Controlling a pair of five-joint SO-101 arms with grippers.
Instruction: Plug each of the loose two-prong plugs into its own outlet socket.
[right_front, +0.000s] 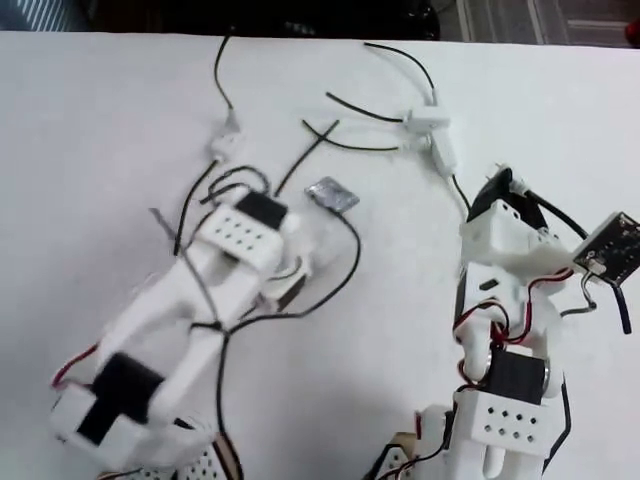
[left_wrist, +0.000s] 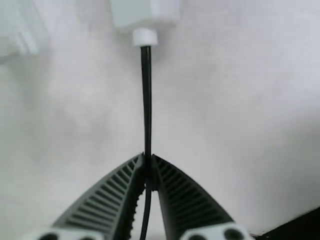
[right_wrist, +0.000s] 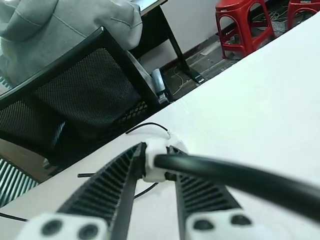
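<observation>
white table (right_front: 100, 120) | small silvery item (right_front: 332, 195) | black mesh chair (right_wrist: 85, 95) | red stools (right_wrist: 245, 20)

Soft, even light falls from above onto the white table (right_front: 120, 120), which is bright almost to glare in the high view; the arms (right_front: 210, 280) cast only faint, diffuse shadows on it. A small silvery square (right_front: 331, 194) near the table's middle glints. In the left wrist view the table looks duller and mottled, the black cord (left_wrist: 146, 100) darkest against it. In the right wrist view the table is washed pale, the floor (right_wrist: 200, 65) beyond its edge dimmer
</observation>
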